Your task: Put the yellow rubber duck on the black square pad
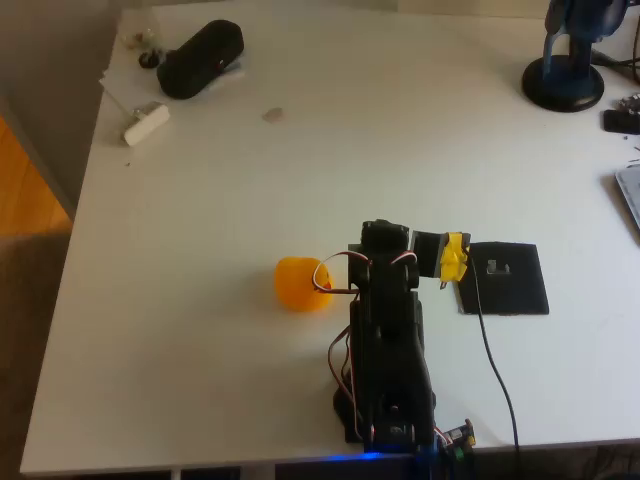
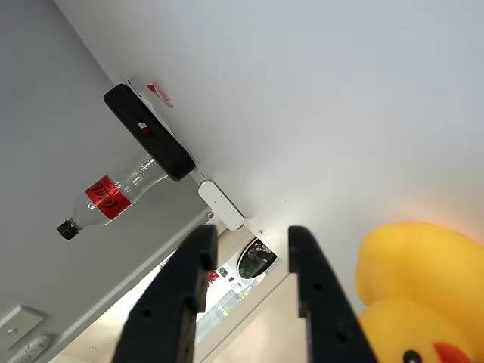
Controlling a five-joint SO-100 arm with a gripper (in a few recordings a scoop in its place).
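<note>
In the overhead view the yellow rubber duck (image 1: 302, 284) sits on the white table just left of the black arm. The black square pad (image 1: 503, 278) lies flat to the right of the arm, with a small grey mark near its centre. My gripper (image 1: 451, 262), its camera wrapped in yellow tape, hangs well left of the pad, apart from the duck. In the wrist view the two black fingers (image 2: 200, 261) stand apart with nothing between them, but the gripper (image 2: 251, 243) is nearly shut. The duck (image 2: 423, 291) fills the lower right corner there.
A bulky black oblong case (image 1: 200, 58) (image 2: 147, 142) and a small white block (image 1: 146, 123) (image 2: 221, 204) lie at the far left corner. A plastic bottle (image 2: 113, 193) stands behind the case. A dark round stand (image 1: 565, 80) is at the far right. A cable (image 1: 495, 360) crosses beside the pad.
</note>
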